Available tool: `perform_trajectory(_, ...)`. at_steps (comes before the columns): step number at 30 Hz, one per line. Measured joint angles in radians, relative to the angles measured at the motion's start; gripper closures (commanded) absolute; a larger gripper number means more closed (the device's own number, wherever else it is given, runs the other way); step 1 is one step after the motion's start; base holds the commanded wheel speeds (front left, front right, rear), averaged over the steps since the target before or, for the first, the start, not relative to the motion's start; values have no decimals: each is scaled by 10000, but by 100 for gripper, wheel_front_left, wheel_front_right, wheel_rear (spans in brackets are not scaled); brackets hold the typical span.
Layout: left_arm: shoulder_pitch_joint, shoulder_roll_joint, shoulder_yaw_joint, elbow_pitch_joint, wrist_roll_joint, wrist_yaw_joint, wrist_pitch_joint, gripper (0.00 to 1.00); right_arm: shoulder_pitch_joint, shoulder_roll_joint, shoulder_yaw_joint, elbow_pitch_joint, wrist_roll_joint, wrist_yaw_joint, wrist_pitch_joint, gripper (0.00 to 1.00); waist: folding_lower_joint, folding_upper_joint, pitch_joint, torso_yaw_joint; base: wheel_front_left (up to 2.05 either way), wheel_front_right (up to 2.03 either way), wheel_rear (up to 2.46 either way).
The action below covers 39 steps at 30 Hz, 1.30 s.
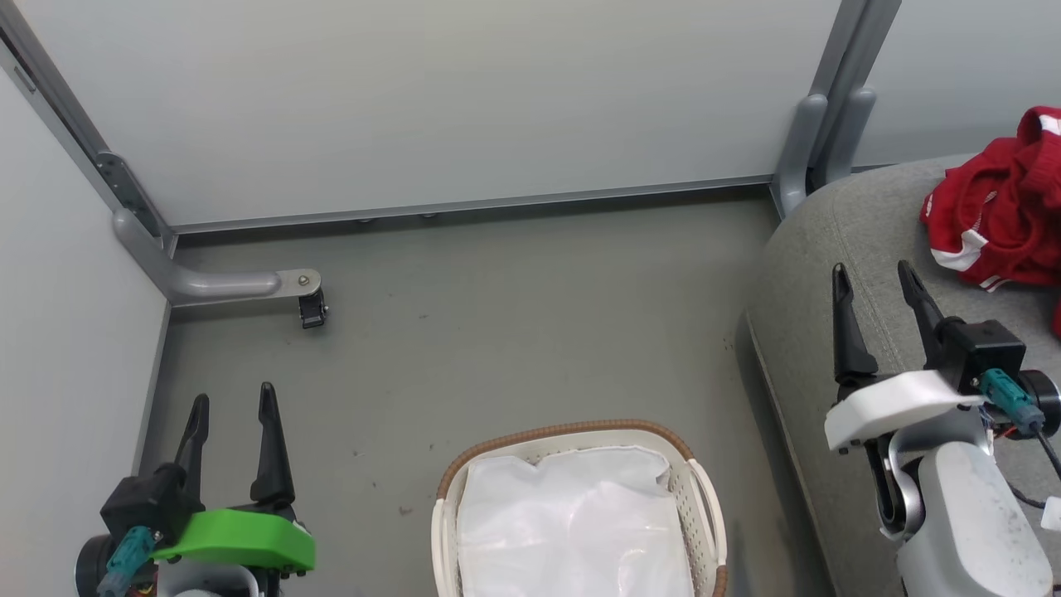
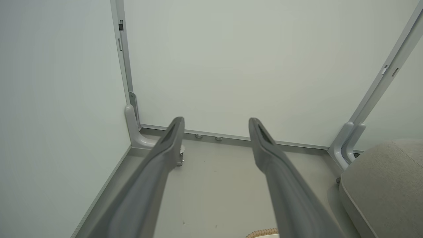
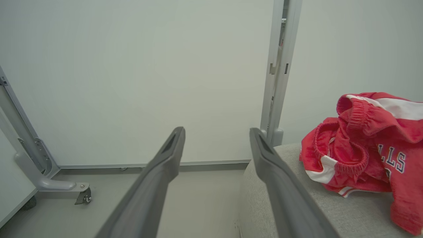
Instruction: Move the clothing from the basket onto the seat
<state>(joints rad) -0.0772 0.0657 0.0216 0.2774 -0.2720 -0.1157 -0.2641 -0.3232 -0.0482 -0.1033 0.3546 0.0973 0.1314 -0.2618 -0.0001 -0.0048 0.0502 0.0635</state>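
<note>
The red clothing (image 1: 999, 207) with white stripes lies crumpled on the grey seat (image 1: 829, 249) at the right; the right wrist view shows the clothing (image 3: 366, 148) with white lettering on the seat (image 3: 330, 211). The white basket (image 1: 704, 514) with a brown rim stands at the bottom centre, holding only a white sheet lining (image 1: 572, 522). My right gripper (image 1: 877, 278) hovers open over the seat's left part, left of the clothing, holding nothing. My left gripper (image 1: 232, 402) stands open and empty over the floor, left of the basket.
Pale partition walls enclose the grey floor (image 1: 497, 332) on the back and left. A metal support foot with a caster (image 1: 311, 307) stands at the back left, and a grey post (image 1: 816, 141) rises by the seat's far corner.
</note>
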Motion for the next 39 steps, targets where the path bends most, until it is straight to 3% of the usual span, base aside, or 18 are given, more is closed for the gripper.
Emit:
perform_trajectory(8,772,-113,169,-169,17,-73,-2,0,1316,-6,512,-830,418,0,0,0,0,0,-202,-21,0,0,0)
perform_trajectory(15,1146,-136,165,-142,90,-86,-2,0,2088,-8,895,-848,642,0,0,0,0,0,-291,-141,0,0,0)
perform_trajectory(36,1179,-146,-146,10,176,-132,0,0,2284,-4,1313,-734,984,0,0,0,0,0,-270,-173,0,0,0)
perform_trajectory(37,1194,-151,-161,71,176,-130,0,100,2294,10,1317,-675,984,0,4,100,0,0,-272,-169,0,0,0)
perform_trajectory(39,1244,-165,-184,249,176,-130,2,100,2369,46,1325,-512,984,0,19,100,1,0,-272,-169,0,0,0)
